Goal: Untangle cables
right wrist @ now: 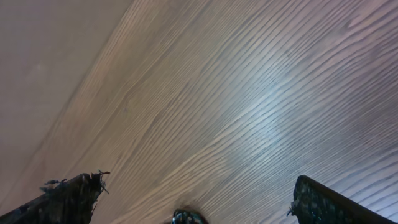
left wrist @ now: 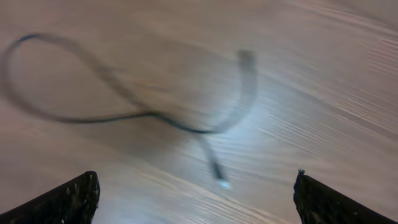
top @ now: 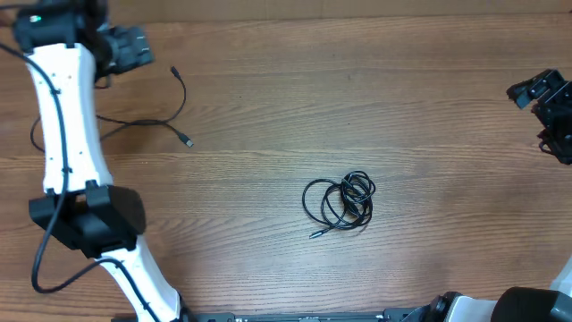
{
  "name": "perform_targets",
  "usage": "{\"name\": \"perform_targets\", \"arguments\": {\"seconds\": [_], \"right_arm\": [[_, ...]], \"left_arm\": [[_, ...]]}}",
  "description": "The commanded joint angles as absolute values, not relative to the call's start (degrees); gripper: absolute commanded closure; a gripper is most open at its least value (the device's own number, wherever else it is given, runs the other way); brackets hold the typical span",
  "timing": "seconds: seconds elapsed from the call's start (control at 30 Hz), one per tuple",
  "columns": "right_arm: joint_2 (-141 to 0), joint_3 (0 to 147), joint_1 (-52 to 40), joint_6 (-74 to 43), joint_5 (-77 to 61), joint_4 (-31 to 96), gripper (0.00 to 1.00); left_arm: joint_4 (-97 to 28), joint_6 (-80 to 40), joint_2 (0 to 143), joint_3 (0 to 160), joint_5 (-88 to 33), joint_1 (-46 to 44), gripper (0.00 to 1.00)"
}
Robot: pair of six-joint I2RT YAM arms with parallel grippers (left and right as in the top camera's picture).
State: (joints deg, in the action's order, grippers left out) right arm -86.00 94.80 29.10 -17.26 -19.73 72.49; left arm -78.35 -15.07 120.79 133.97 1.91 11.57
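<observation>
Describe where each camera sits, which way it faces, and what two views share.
Overhead: above the table, facing straight down; left arm, right gripper, coiled cables, loose cable.
Left wrist: on the left arm, facing the loose cable; open left gripper below.
Right wrist: faces bare table wood; open gripper below.
Shared: overhead and left wrist show the loose cable.

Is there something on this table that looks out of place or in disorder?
Yes. The tangled coil of thin black cables lies bunched near the middle of the table, its loops crossing one another. One loose cable lies apart on the left arm's side, in a loop that crosses itself. Nothing looks damaged or spilled.
</observation>
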Motion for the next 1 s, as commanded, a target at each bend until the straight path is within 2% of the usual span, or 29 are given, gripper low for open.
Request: {"name": "perform_targets", "arguments": {"seconds": [0.0, 0.47, 0.63, 0.77, 0.97], "right_arm": [[-85.6, 94.8, 28.2, -16.6, -21.6, 72.8, 0.00], [-85.6, 94.8, 24.5, -16.2, -21.5, 73.0, 0.00], [-85.6, 94.8, 24.4, -16.2, -21.5, 73.8, 0.00], [-85.6, 94.8, 24.4, -16.2, -21.5, 74.1, 0.00], [-85.6, 94.8, 24.4, -16.2, -21.5, 74.3, 0.00]], "left_arm": [[-78.4, -19.9, 125.2, 134.7, 11.3, 14.8, 0.00], [-72.4, -21.5, 140.4, 134.7, 13.0, 30.3, 0.00], [-66.6, -15.9, 143.0, 134.6, 13.1, 33.9, 0.01], [-61.8, -10.9, 144.4, 134.4, 13.0, 35.1, 0.08], [-58.4, -7.2, 147.8, 134.3, 13.1, 35.7, 0.02]]}}
